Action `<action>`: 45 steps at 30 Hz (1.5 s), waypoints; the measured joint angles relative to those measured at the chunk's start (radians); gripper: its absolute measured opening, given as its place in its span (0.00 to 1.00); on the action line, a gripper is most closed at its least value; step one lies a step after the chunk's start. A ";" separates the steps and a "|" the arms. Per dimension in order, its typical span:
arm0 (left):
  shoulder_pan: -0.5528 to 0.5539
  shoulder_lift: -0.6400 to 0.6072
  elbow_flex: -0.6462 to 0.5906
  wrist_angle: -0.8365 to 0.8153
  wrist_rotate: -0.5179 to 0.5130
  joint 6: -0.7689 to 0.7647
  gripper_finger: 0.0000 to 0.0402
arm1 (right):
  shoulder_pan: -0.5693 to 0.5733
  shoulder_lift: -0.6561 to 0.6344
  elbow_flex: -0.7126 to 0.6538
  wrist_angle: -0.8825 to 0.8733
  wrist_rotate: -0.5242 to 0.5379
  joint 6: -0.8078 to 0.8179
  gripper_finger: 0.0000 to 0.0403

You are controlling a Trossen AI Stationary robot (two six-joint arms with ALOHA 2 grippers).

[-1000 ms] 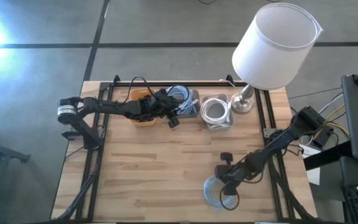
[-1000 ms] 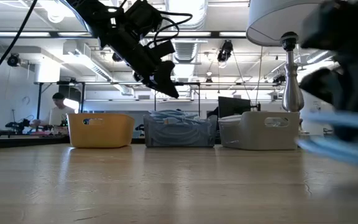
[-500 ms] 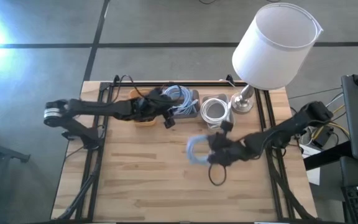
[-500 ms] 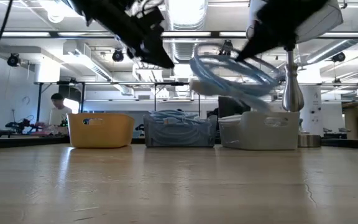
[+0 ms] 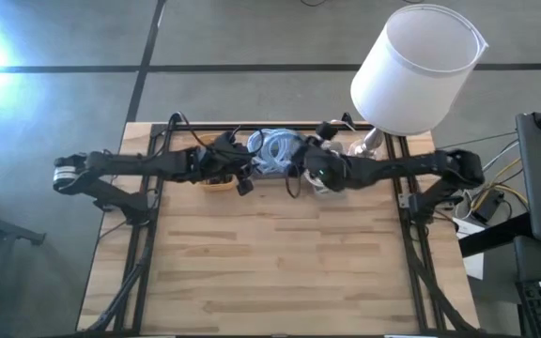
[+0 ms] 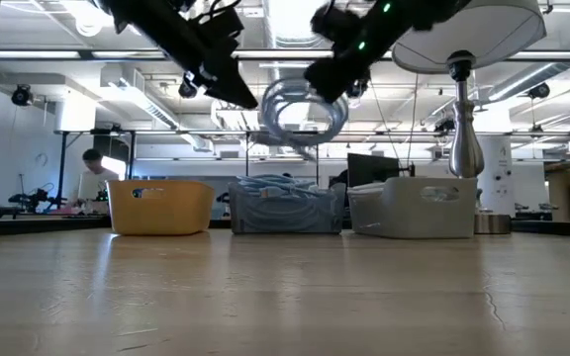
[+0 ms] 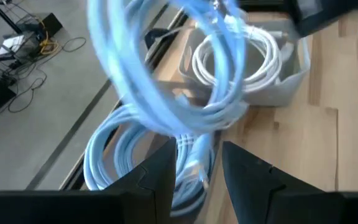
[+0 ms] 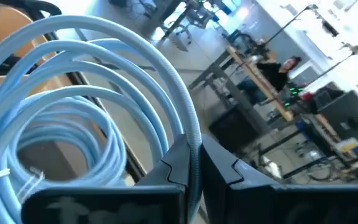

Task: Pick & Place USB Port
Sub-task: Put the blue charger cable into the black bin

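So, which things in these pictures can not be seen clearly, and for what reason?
- Inside of the yellow bin: low view, its own wall hides it; high view, the left arm covers it.
- Ends of the blue cable coil held by the right gripper: too small or blurred in every view.
- Lamp base: high view, the right arm hides part of it.
- Person beyond the table: right wrist view, blurred.
- Left gripper: blurred blue cable visible between its fingers.
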 joint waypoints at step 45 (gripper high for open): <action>-0.002 -0.006 -0.039 -0.008 0.001 -0.082 0.33 | -0.183 0.251 0.226 -0.540 -0.146 0.258 0.25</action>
